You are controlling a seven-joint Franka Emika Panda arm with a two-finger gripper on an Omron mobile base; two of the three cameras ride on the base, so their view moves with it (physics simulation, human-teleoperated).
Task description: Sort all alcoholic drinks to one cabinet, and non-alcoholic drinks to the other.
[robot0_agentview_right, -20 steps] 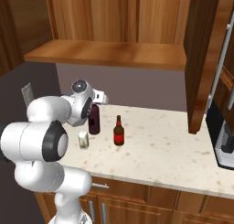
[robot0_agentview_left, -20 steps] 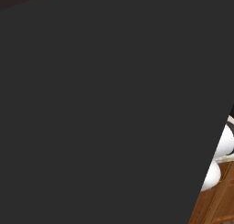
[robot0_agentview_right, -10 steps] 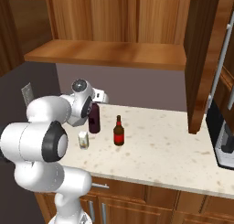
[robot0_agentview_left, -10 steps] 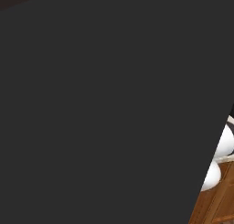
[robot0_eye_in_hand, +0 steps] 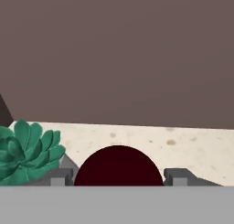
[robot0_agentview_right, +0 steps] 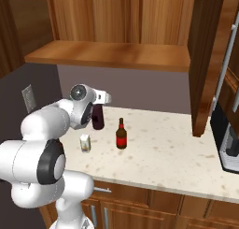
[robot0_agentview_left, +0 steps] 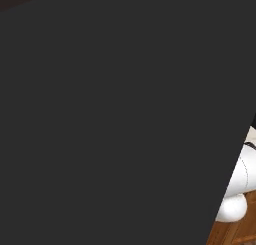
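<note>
- Purple bottle (robot0_agentview_right: pixel 97 118) is lifted, slightly tilted, off the speckled counter (robot0_agentview_right: pixel 172 153) near the back wall, its rounded top (robot0_eye_in_hand: pixel 118 166) between the gripper (robot0_eye_in_hand: pixel 118 176) fingertips.
- Fingers (robot0_eye_in_hand: pixel 176 176) flank the bottle, spread wide; they grip it.
- Brown beer bottle (robot0_agentview_right: pixel 121 135) stands just right of it, white carton (robot0_agentview_right: pixel 85 143) in front.
- Green succulent (robot0_eye_in_hand: pixel 27 150) sits beside it.

The purple bottle (robot0_eye_in_hand: pixel 118 166) between the fingers (robot0_eye_in_hand: pixel 179 176) is cut off below; the fingers hold it.
</note>
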